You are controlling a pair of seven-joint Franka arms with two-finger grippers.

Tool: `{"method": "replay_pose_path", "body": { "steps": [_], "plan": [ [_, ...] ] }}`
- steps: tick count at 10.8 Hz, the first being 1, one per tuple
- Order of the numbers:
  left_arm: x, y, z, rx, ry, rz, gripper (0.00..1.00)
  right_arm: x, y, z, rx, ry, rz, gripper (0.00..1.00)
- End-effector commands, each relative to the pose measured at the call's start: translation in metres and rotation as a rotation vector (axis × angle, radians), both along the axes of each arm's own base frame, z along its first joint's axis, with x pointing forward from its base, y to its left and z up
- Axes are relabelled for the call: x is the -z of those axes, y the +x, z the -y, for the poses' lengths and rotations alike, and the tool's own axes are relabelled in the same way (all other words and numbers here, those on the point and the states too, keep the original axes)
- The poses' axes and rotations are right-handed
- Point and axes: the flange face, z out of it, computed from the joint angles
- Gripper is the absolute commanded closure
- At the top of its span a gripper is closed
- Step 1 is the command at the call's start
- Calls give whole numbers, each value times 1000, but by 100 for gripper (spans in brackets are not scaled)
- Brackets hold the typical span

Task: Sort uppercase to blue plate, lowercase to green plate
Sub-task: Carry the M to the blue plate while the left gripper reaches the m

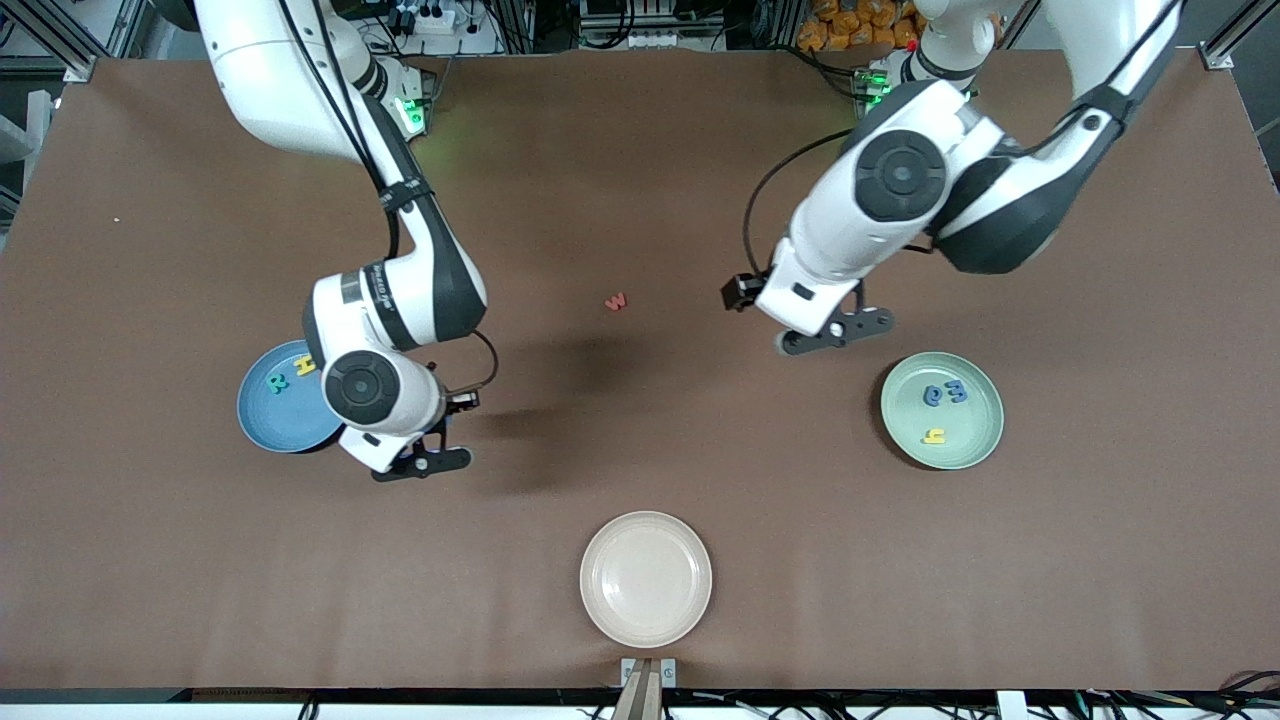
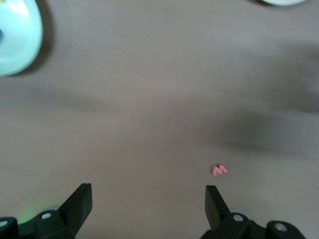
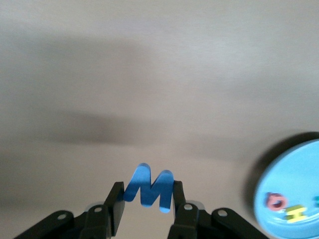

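Note:
My right gripper point(image 1: 424, 464) point(image 3: 148, 192) hangs over the bare table beside the blue plate point(image 1: 262, 420) point(image 3: 299, 172), shut on the blue uppercase W point(image 3: 149, 186). On that plate lie a teal R point(image 1: 279, 382), a yellow H point(image 1: 305, 365) point(image 3: 295, 213) and a red Q point(image 3: 275, 201). The red lowercase w point(image 1: 616, 301) point(image 2: 219, 170) lies alone mid-table. My left gripper point(image 1: 835, 332) point(image 2: 147, 196) is open over the table between the red w and the green plate point(image 1: 975, 440) point(image 2: 20, 45). The green plate holds two blue letters point(image 1: 944, 393) and a yellow one point(image 1: 933, 436).
A cream plate point(image 1: 646, 578) point(image 2: 284, 1) sits near the table's front edge, nearer to the camera than the red w. The brown table stretches wide around all three plates.

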Motion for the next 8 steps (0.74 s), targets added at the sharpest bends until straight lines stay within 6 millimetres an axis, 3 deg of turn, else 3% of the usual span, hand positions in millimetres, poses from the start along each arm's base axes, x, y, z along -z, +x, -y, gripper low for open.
{"method": "replay_pose_path", "body": {
  "steps": [1,3,4,6,7,8],
  "plan": [
    [24,-13,32,-16,-9,-44,0,-6,-21,50,-84,22,-18,74],
    [48,-13,44,-15,-28,-68,0,-1,-22,87,-136,32,-6,74],
    [52,-27,65,10,-43,-63,0,3,-24,107,-162,37,-5,73],
    [81,-40,98,-57,-34,-43,0,3,-22,146,-223,44,-10,73],
    [97,-58,125,-62,-30,-31,0,3,-18,169,-263,46,-6,73],
    [121,-66,139,-93,3,-11,0,10,-17,186,-302,52,13,73]
  ]
}}
